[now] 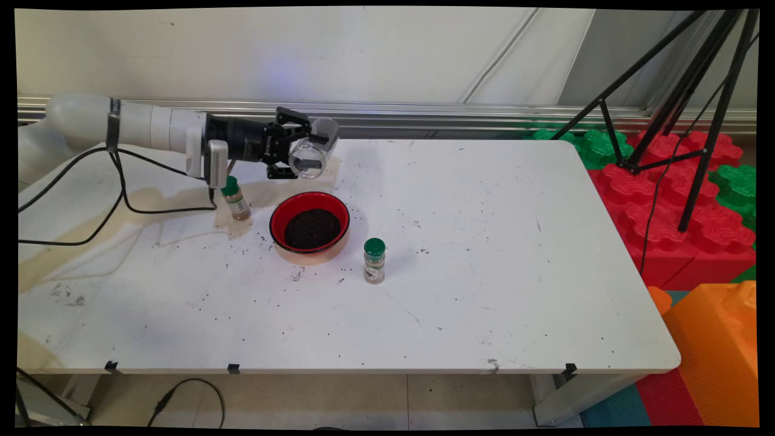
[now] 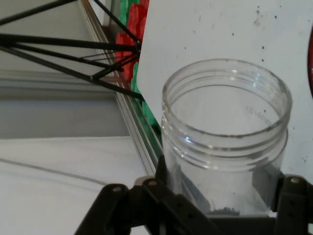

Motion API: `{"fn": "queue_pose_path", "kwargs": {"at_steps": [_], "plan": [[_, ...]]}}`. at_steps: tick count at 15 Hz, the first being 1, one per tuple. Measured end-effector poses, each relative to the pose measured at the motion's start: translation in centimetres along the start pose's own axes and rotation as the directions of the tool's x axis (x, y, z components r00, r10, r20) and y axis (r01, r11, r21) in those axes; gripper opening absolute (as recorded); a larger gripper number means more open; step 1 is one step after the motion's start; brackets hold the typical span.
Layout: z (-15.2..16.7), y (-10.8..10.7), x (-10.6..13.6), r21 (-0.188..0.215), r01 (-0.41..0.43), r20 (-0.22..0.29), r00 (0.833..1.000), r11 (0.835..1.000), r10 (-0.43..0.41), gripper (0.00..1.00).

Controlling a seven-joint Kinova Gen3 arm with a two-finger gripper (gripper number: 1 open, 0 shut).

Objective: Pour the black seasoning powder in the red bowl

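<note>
Main view: jaws clamped on clear jar (image 1: 310, 156), tipped sideways at upper left, mouth toward lower left, above-left of red bowl (image 1: 309, 223).

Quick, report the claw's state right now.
Claw: shut on the clear plastic jar, held on its side above the table, near the red bowl.

A clear, glossy plastic jar (image 2: 226, 142) with a threaded rim sits in the matt black end effector (image 1: 296, 154). Below, a glossy red bowl (image 1: 309, 221) holds dark, grainy material on a smooth white counter (image 1: 484, 272), scuffed and speckled.
</note>
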Motion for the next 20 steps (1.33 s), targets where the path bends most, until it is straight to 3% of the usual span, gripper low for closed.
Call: {"fn": "queue_pose_path", "kwargs": {"at_steps": [5, 9, 14, 20], "plan": [[-0.07, 0.22, 0.06, -0.002, -0.131, -0.001, 0.991, 0.991, 0.131, 0.0], [-0.16, 0.27, 0.14, 0.001, -0.24, -0.004, 0.971, 0.971, 0.24, 0.0], [-0.39, 0.25, 0.29, 0.007, -0.36, -0.006, 0.933, 0.933, 0.36, 0.0], [-0.75, 0.18, 0.53, 0.018, -0.488, -0.008, 0.873, 0.873, 0.488, 0.0]]}}
